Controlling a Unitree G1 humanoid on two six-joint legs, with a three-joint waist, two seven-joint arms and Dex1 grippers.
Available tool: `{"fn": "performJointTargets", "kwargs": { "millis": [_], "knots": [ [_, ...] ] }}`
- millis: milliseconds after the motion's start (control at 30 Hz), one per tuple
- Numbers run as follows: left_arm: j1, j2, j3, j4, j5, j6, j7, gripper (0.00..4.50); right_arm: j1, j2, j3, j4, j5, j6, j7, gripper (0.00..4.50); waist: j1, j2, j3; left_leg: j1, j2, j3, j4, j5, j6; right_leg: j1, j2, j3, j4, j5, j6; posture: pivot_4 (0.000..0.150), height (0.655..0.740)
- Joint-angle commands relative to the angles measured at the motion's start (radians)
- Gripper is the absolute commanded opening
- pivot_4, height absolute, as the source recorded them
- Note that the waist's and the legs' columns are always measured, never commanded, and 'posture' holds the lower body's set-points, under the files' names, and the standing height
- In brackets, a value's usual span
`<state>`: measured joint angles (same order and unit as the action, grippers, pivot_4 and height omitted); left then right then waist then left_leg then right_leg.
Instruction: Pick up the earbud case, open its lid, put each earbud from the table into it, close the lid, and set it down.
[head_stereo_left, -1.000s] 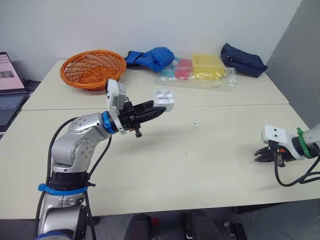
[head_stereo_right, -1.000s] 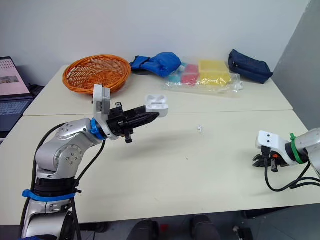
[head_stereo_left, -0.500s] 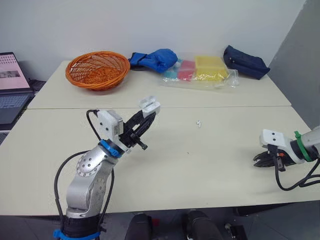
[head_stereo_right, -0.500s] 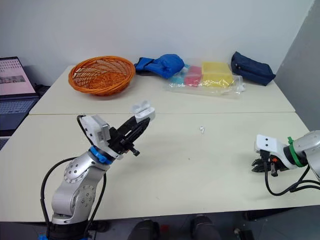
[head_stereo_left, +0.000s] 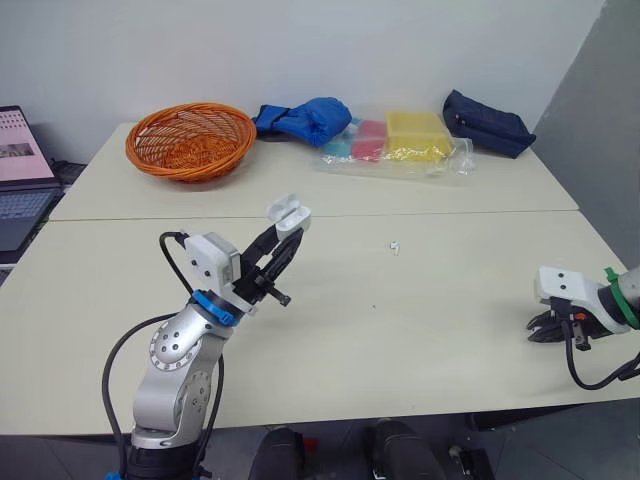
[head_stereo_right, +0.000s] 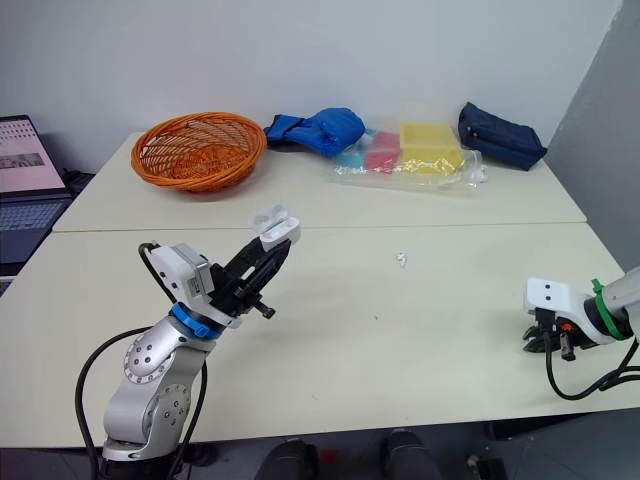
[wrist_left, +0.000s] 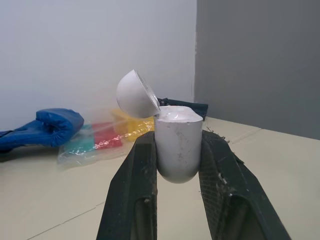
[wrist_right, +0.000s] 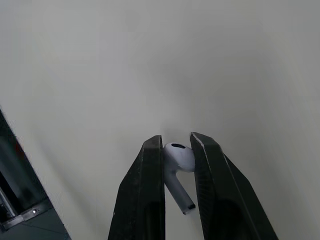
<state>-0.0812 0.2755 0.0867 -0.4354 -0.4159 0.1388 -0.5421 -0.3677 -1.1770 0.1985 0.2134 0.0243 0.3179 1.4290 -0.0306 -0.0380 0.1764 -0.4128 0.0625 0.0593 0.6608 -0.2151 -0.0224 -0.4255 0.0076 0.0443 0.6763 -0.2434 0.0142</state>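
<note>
My left gripper (head_stereo_left: 283, 226) is raised above the table's middle left and shut on the white earbud case (head_stereo_left: 288, 211). The case (wrist_left: 178, 145) sits between the two black fingers with its lid (wrist_left: 136, 94) hinged open. A small white earbud (head_stereo_left: 396, 245) lies on the table right of centre. At the right edge my right gripper (head_stereo_left: 546, 326) hangs low over the table, shut on a second white earbud (wrist_right: 178, 162), whose stem sticks out between the fingers.
At the back stand an orange wicker basket (head_stereo_left: 189, 138), a blue cloth bundle (head_stereo_left: 306, 116), a clear bag of coloured boxes (head_stereo_left: 400, 143) and a dark blue pouch (head_stereo_left: 487, 121). A laptop (head_stereo_left: 18, 165) sits at the far left. A seam (head_stereo_left: 420, 212) joins the two tables.
My left arm dropped its elbow and swung the case from level to pointing up and right. My right gripper drifted slightly right and down. The head camera shifted a little.
</note>
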Motion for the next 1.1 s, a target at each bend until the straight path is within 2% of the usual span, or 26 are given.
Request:
{"fn": "performJointTargets", "kwargs": {
  "millis": [33, 200, 567, 600, 900, 1100],
  "knots": [
    [-0.01, -0.003, -0.003, -0.049, 0.0, -0.016, 0.022, 0.75, -0.022, 0.016, -0.001, 0.023, -0.017, -0.023, -0.01, 0.42, 0.0, 0.0, 0.0, 0.0, 0.0, 0.0, 0.0, 0.0, 0.0, 0.0, 0.0, 0.0, 0.0, 0.0, 0.0, 0.15, 0.74],
    [-0.011, 0.015, -0.005, -0.057, -0.018, 0.001, 0.013, 0.75, -0.024, 0.023, -0.001, 0.011, -0.008, -0.012, 0.001, 0.42, 0.0, 0.0, 0.0, 0.0, 0.0, 0.0, 0.0, 0.0, 0.0, 0.0, 0.0, 0.0, 0.0, 0.0, 0.0, 0.15, 0.74],
    [-0.015, 0.036, -0.01, -0.063, -0.031, 0.021, 0.008, 0.75, -0.004, -0.029, -0.013, 0.016, -0.031, -0.058, 0.017, 4.29, 0.0, 0.0, 0.0, 0.0, 0.0, 0.0, 0.0, 0.0, 0.0, 0.0, 0.0, 0.0, 0.0, 0.0, 0.0, 0.15, 0.74],
    [-0.015, 0.037, -0.009, -0.063, -0.032, 0.022, 0.007, 0.75, -0.003, -0.035, -0.014, 0.013, -0.029, -0.057, 0.022, 4.45, 0.0, 0.0, 0.0, 0.0, 0.0, 0.0, 0.0, 0.0, 0.0, 0.0, 0.0, 0.0, 0.0, 0.0, 0.0, 0.15, 0.74],
    [-0.009, 0.046, -0.008, -0.066, -0.035, 0.019, 0.005, 0.75, 0.005, -0.06, -0.023, -0.032, -0.015, -0.014, 0.05, 4.45, 0.0, 0.0, 0.0, 0.0, 0.0, 0.0, 0.0, 0.0, 0.0, 0.0, 0.0, 0.0, 0.0, 0.0, 0.0, 0.15, 0.74],
    [0.009, 0.05, -0.008, -0.075, -0.034, 0.021, 0.007, 0.75, -0.01, -0.071, -0.05, -0.032, 0.008, -0.059, 0.066, 4.45, 0.0, 0.0, 0.0, 0.0, 0.0, 0.0, -0.001, 0.0, 0.0, 0.0, 0.0, 0.0, -0.001, 0.0, 0.0, 0.15, 0.74]
  ]
}}
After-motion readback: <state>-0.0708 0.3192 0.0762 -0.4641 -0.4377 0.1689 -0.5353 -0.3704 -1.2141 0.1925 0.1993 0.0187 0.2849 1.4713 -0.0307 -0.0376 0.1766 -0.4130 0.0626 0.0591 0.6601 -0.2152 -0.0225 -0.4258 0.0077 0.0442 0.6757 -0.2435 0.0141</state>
